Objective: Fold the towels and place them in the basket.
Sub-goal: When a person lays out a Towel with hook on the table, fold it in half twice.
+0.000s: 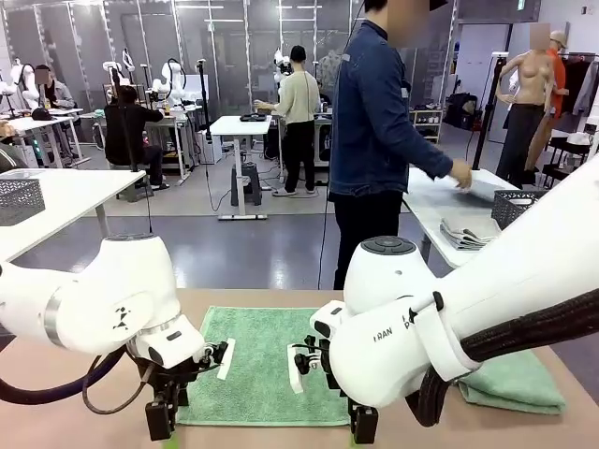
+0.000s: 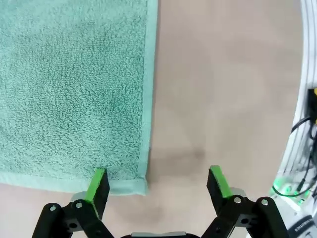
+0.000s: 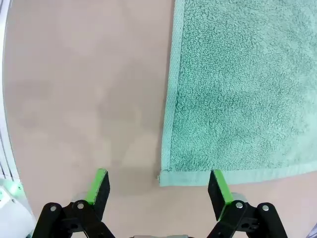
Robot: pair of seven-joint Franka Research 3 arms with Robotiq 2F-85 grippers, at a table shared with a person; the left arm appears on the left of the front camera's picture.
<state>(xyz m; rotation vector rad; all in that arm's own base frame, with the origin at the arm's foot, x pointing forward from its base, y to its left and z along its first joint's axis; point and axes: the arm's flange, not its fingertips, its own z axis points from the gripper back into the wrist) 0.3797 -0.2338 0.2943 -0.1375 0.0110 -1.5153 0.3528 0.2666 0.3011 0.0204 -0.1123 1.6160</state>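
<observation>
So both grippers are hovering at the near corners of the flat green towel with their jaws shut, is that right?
Not quite: the jaws are open, not shut. The wrist views show the left gripper and the right gripper each spread wide at a near corner of the flat green towel.

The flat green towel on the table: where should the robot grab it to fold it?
Probably by its two near corners, one per gripper, coming down from above. The spread towel lies flat, so only its hemmed edge offers something to pinch. The open left gripper straddles one near corner, and the open right gripper straddles the other near corner.
</observation>
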